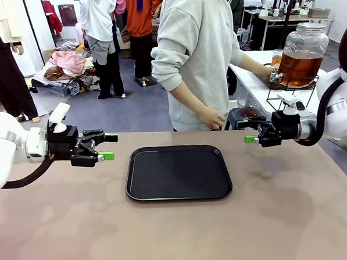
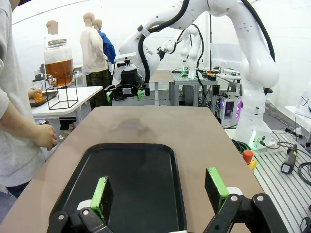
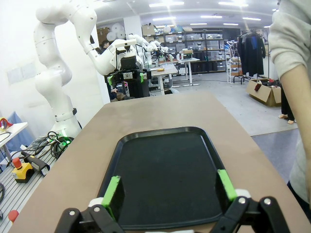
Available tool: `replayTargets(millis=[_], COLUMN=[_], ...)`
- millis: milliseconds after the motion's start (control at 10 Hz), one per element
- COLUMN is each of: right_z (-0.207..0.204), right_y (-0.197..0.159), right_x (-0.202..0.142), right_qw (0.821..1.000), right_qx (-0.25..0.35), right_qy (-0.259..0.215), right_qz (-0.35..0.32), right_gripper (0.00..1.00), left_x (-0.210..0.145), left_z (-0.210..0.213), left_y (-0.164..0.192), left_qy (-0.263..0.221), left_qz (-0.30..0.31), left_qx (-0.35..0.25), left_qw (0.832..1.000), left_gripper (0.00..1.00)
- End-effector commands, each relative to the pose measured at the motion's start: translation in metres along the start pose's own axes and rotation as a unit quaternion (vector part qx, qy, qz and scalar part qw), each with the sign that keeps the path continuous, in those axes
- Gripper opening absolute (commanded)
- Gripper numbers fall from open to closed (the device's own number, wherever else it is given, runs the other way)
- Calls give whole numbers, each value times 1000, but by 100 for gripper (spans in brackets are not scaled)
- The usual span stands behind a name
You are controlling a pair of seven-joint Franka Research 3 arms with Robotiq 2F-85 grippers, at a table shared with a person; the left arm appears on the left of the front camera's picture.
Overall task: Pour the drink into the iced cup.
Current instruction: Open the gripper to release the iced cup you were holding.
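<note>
Both jaws stand open and empty, left gripper (image 1: 107,146) and right gripper (image 1: 251,139) hovering at either side of the bare black tray (image 1: 178,172), seemingly waiting while the drink (image 1: 300,65) sits in its jar on the side table (image 1: 253,82), the person's hand (image 1: 275,73) beside it

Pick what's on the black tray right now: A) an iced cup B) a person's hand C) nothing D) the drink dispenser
C: the black tray lies bare on the table between the two open tools, and the drink sits in its glass dispenser on the side table beyond the right tool.
</note>
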State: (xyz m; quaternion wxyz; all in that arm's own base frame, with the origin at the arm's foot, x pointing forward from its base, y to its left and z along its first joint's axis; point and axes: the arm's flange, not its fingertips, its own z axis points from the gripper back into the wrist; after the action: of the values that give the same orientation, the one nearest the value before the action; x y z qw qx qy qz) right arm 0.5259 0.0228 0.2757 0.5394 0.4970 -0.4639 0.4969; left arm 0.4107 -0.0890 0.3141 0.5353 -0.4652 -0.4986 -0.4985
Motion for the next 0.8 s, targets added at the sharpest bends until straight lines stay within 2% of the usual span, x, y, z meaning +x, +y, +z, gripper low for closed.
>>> replayTargets(millis=[0,700], right_z=[-1,-1], right_y=[-2,-2], right_x=[3,3], right_qw=[1000,1000], right_qx=[1,1], right_qy=[0,0], right_qz=[4,4], right_gripper=[100,100], left_x=[2,2], left_z=[-1,-1], left_y=[0,0], left_qy=[-2,-2], left_qz=[-2,-2], left_qx=[0,0], left_qw=[1000,1000], left_gripper=[100,100])
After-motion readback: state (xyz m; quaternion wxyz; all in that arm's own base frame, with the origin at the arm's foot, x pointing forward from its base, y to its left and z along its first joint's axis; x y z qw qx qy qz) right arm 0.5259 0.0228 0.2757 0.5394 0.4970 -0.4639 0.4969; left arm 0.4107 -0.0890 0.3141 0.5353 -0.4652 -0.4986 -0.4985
